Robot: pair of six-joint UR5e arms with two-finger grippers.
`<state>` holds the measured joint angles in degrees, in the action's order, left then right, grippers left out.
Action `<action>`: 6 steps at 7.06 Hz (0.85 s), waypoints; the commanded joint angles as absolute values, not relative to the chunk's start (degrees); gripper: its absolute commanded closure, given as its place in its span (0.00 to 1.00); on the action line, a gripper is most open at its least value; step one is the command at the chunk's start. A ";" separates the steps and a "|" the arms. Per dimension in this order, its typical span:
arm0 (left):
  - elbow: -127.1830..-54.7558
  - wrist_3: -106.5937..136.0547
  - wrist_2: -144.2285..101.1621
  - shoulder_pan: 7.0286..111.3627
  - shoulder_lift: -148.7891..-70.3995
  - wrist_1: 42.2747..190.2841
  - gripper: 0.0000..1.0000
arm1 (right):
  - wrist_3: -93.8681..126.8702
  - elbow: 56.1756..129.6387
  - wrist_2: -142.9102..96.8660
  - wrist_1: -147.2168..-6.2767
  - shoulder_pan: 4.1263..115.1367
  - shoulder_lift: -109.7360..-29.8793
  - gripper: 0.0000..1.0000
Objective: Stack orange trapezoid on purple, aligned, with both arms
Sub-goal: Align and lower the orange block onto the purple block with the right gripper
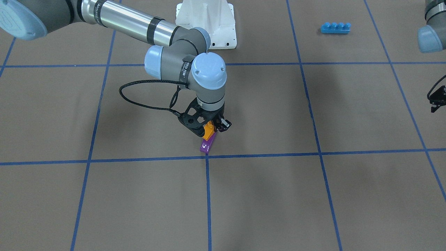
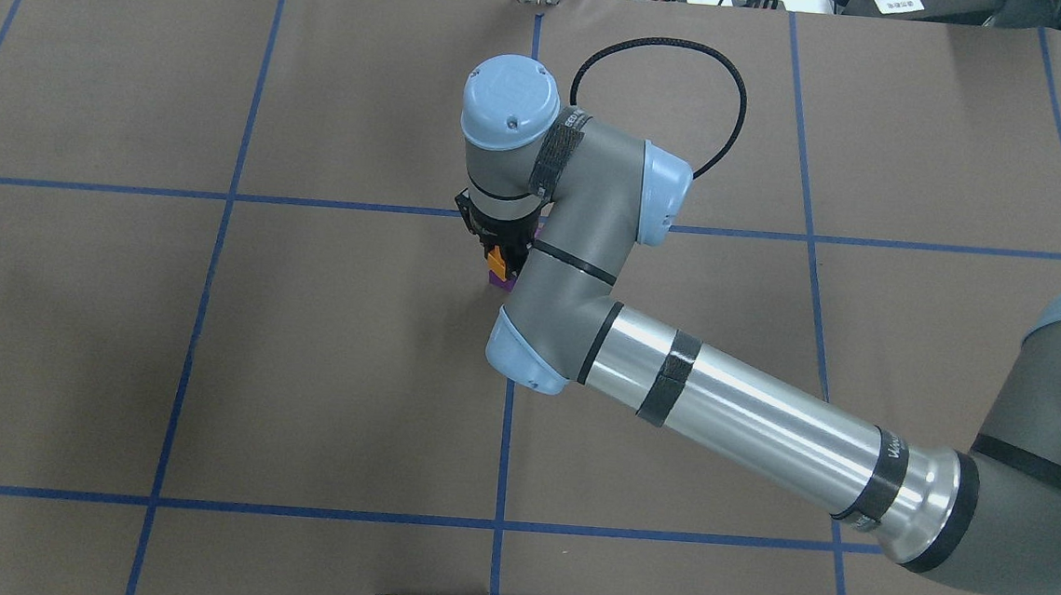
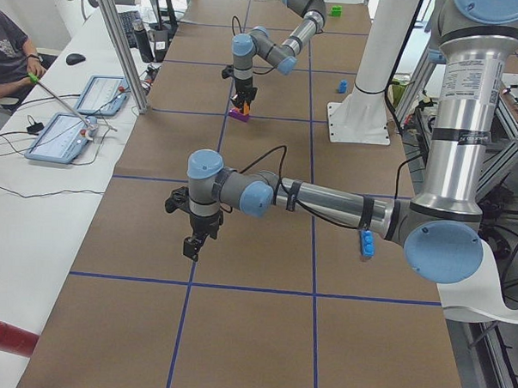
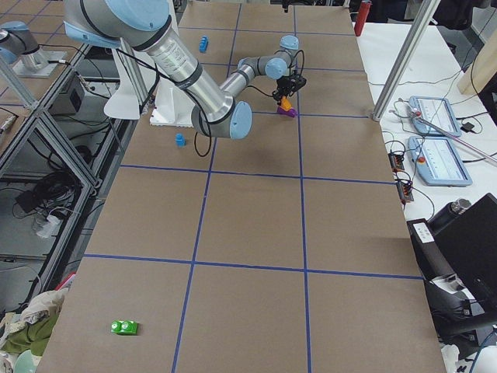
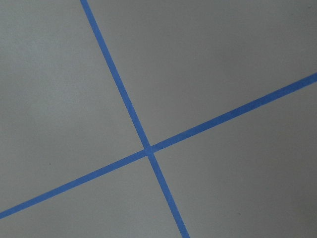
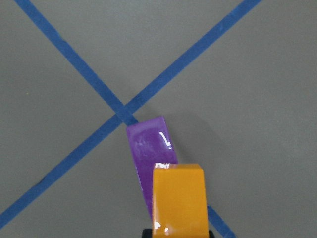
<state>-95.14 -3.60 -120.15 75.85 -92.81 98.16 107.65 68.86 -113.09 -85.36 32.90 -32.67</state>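
- Front-facing view: the right hand [image 1: 209, 129] is clamped on the orange trapezoid [image 1: 208, 131]. It holds it right over the purple block [image 1: 206, 145], at the end nearest the robot.
- The purple block lies on the brown worktop [image 1: 313, 195], just beside a cross of blue tape [image 6: 121, 114].
- From the right wrist camera, the orange trapezoid covers one end of the purple block. The purple block slants a little to one side, so the two do not line up.
- I cannot tell if the blocks touch yet.
- The left hand [image 1: 437, 99] hangs well apart, at the edge of the view. Its fingers are apart.
- I think this is the putting-on step.
- The next move likely is to open the right hand and let go of the orange trapezoid.
- The left hand may have to come over and steady the purple block.
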 commanded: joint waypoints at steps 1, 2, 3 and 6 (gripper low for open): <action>-95.01 -3.60 -120.15 75.85 -92.90 98.17 0.00 | 107.32 68.64 -111.72 -85.08 32.44 -32.61 1.00; -95.01 -3.60 -120.15 75.85 -92.90 98.17 0.00 | 107.23 68.64 -110.93 -83.60 32.26 -32.69 1.00; -95.01 -3.60 -120.15 75.85 -92.99 98.17 0.00 | 107.23 68.64 -110.92 -82.02 32.26 -32.78 0.01; -95.01 -3.60 -120.15 75.76 -93.08 98.17 0.00 | 106.61 72.40 -111.88 -82.61 34.35 -32.78 0.00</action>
